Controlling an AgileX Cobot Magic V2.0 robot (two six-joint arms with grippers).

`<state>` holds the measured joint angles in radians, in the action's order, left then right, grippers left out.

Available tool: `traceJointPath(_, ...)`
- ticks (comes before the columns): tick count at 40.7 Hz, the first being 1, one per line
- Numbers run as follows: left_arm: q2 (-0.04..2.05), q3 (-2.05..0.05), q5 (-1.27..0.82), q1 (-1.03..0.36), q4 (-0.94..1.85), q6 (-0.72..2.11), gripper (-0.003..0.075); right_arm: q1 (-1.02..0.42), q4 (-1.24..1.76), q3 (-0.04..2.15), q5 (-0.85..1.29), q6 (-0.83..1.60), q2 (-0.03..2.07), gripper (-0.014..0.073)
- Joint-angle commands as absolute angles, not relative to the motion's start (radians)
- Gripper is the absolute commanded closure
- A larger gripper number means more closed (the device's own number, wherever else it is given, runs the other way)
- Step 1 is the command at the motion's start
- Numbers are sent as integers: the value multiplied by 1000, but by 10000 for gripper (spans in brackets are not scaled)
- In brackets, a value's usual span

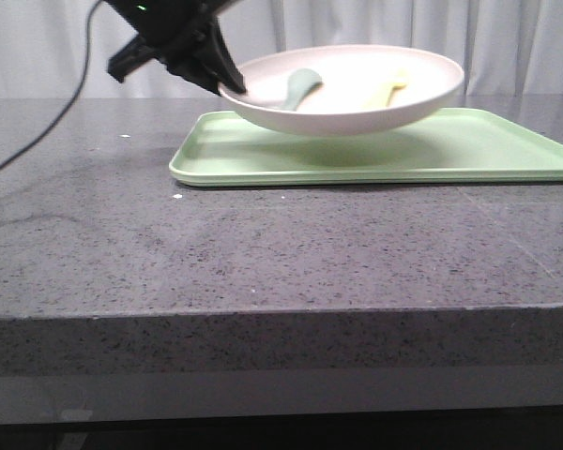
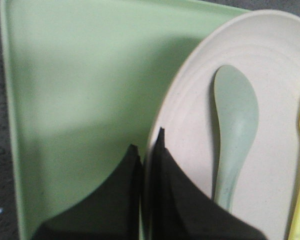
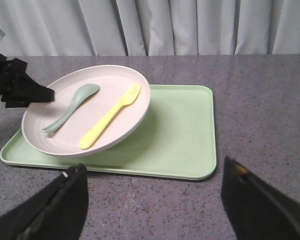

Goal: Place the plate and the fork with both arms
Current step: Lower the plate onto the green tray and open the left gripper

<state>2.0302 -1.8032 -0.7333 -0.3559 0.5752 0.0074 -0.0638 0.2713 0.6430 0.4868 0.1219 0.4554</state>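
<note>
Pale curtains (image 3: 190,25) hang behind a speckled grey stone table (image 1: 263,272), on which a flat light-green tray (image 1: 507,155) lies. Above the tray's left part the cream-white plate (image 1: 357,112) is held tilted, its rim pinched between the fingers of the left gripper (image 2: 147,145), one finger (image 2: 115,200) under the rim and the other over it. Inside the plate lie a pale teal-green spoon (image 3: 70,107) and, beside it and apart from it, the pale-yellow fork (image 3: 110,117), tines toward the curtains. Near the table's front edge, the right gripper (image 3: 155,200) hangs with its jaws spread wide, grasping nothing, well apart from the plate.
</note>
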Motion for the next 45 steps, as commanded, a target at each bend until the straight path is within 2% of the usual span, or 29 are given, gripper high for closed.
traceJointPath(1, 2003, -1874, -673, -383, 587, -62, 738, -67, 269, 679, 411, 129, 467, 18)
traceJointPath(16, 2052, -1887, -558, -430, 521, -195, 738, -121, 269, 679, 412, 129, 467, 18)
traceJointPath(35, 2052, -1887, -565, -446, 474, -239, 734, -125, 269, 679, 412, 129, 467, 18)
traceJointPath(38, 2052, -1887, -565, -446, 474, -241, 713, -125, 269, 679, 412, 129, 467, 18)
traceJointPath(45, 2052, -1887, -565, -446, 474, -241, 607, -125, 269, 679, 412, 129, 467, 18)
